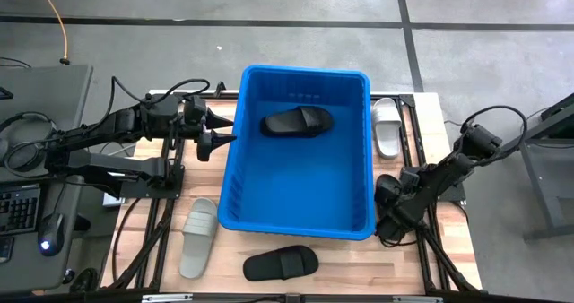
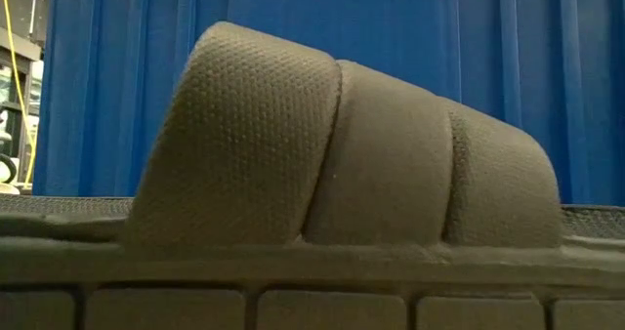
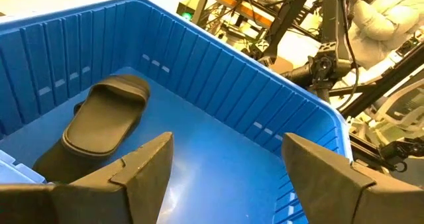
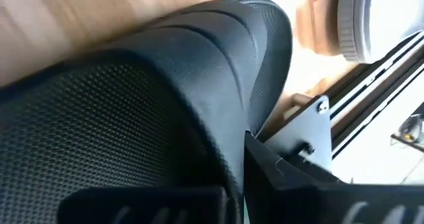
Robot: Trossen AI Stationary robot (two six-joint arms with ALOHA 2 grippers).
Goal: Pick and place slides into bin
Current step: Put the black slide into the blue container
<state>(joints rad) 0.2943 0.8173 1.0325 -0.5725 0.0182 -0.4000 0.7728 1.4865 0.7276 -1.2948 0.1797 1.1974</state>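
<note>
The blue bin (image 1: 300, 218) stands mid-table with one black slide (image 1: 296, 122) lying on its floor, also seen in the left wrist view (image 3: 103, 121). My left gripper (image 1: 215, 131) is open and empty at the bin's left rim, pointing into the bin (image 3: 225, 177). My right gripper (image 1: 388, 218) is at the bin's near right corner, shut on another black slide (image 4: 165, 98), which the arm mostly hides from above. A white slide (image 1: 387, 126), a light grey slide (image 1: 199, 236) and a black slide (image 1: 281, 263) lie on the table. My right gripper has the black slide's wide strap (image 4: 218, 85) between its two fingers (image 4: 298, 177); the strap fills the gap and reaches close to the camera. The arm hides the hold from above. Whether the slide is clear of the table cannot be told.
The white slide lies right of the bin, toward the far edge. The grey slide lies left of the bin's near corner. The black slide by the near edge fills the low view (image 2: 342, 144), in front of the bin's wall (image 2: 547, 66). Metal frame rails (image 4: 371, 111) run along the table's right edge.
</note>
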